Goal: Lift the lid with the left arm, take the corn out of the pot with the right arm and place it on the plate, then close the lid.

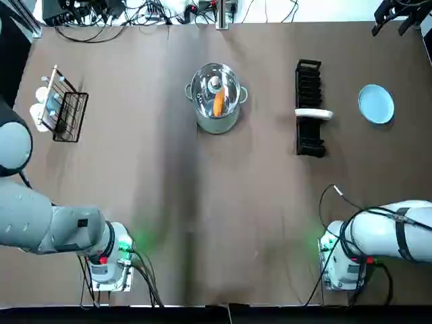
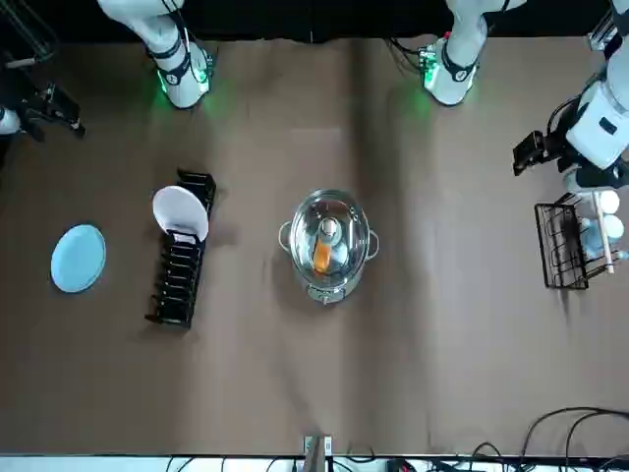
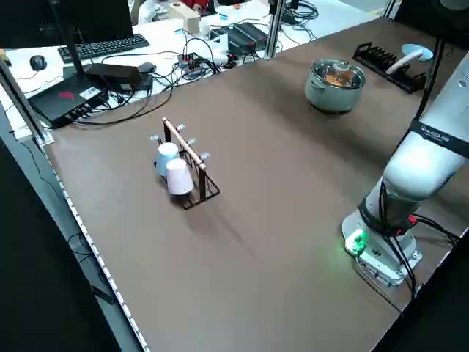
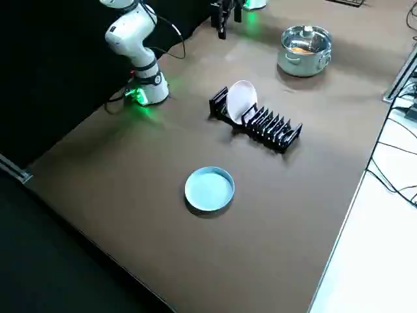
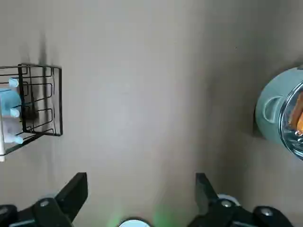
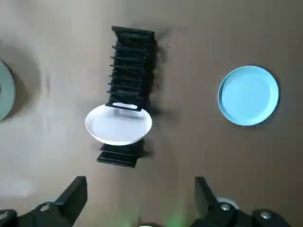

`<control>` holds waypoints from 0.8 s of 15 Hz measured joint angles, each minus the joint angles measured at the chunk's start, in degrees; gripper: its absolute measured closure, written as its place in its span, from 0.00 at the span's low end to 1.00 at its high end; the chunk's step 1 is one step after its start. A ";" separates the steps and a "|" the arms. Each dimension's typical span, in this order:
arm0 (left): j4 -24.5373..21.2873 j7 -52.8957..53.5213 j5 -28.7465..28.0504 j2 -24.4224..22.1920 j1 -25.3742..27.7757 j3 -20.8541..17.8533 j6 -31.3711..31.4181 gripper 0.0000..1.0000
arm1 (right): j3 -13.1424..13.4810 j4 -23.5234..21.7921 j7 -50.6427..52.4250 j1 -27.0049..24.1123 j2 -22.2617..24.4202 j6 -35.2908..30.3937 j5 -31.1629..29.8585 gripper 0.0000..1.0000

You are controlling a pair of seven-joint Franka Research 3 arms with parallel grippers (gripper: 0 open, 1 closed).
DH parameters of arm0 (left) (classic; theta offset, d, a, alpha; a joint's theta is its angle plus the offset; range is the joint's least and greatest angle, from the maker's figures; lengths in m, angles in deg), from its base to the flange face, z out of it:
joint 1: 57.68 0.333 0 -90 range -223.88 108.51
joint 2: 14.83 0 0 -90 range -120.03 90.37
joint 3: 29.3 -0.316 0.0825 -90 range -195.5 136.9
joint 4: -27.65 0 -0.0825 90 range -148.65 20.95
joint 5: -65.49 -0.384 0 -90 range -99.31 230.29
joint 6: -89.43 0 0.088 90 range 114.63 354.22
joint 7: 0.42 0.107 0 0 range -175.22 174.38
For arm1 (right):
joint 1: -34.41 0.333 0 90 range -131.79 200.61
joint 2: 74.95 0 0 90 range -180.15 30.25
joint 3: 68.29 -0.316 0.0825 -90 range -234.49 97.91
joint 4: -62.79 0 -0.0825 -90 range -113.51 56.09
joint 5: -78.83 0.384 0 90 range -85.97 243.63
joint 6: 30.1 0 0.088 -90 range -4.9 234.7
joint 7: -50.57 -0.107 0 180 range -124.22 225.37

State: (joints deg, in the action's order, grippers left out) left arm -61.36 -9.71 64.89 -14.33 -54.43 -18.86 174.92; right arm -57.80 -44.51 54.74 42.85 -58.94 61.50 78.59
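A steel pot (image 1: 216,116) stands at the far middle of the table with its glass lid (image 1: 228,86) on. Through the lid shows the orange corn (image 1: 219,102). The pot (image 5: 272,113) also appears in the left wrist view, well away from my left gripper (image 5: 140,189), which is open and holds nothing. A light blue plate (image 1: 376,104) lies at the far right. In the right wrist view that plate (image 6: 248,94) sits far beyond my right gripper (image 6: 140,189), also open and holding nothing. Both arms are raised near the table's sides.
A black dish rack (image 1: 309,131) holding one white plate (image 1: 313,113) stands between the pot and the blue plate. A wire cup rack (image 1: 67,111) with cups is at the far left. Cables run along the far edge.
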 joint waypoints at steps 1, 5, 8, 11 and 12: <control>0.00 0.00 0.02 0.00 -0.01 0.00 0.32 0.00 | -0.02 0.00 0.00 0.01 0.00 0.00 0.00 0.00; -0.01 -0.23 0.02 0.02 0.00 -0.06 0.97 0.00 | 0.06 0.00 0.00 -0.09 0.00 -0.14 -0.03 0.00; -0.20 -0.90 0.57 0.87 -0.88 0.10 1.60 0.00 | 0.24 0.00 0.00 -0.98 0.00 -0.11 -0.07 0.00; -0.44 -3.64 2.83 3.69 -4.24 1.25 3.85 0.00 | 0.28 0.02 0.04 -1.43 0.00 0.14 -0.07 0.00; -0.72 -8.62 4.17 6.74 -8.46 1.51 6.10 0.00 | 0.19 0.00 0.04 -1.41 0.00 0.14 -0.07 0.00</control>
State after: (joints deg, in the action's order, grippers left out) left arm -62.08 -18.33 69.06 -7.59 -62.90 -17.36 181.02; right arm -57.61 -44.51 54.78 41.45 -58.94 61.64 78.52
